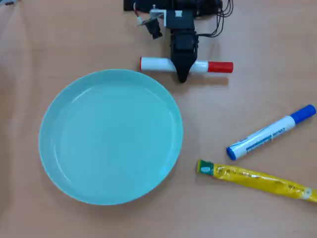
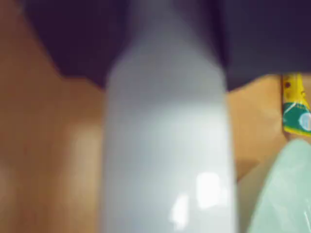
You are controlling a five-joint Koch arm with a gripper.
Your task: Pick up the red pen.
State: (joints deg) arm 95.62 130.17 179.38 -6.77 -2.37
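Note:
The red pen [image 1: 154,64], a white barrel with a red cap [image 1: 220,67] at its right end and a thin red ring at its left, lies crosswise on the orange table near the top of the overhead view. My black gripper [image 1: 182,75] is down over the pen's middle and covers that part of the barrel. Only one pointed tip shows, just past the pen's near side. In the wrist view the white barrel [image 2: 165,145] fills the middle, blurred and very close, with dark gripper parts above it. Whether the jaws press on it does not show.
A large pale-turquoise plate [image 1: 49,114] lies just below and left of the pen; its rim shows in the wrist view [image 2: 286,194]. A blue-capped white marker [image 1: 271,132] and a yellow packet with a green end [image 1: 257,178] [image 2: 295,109] lie at the lower right.

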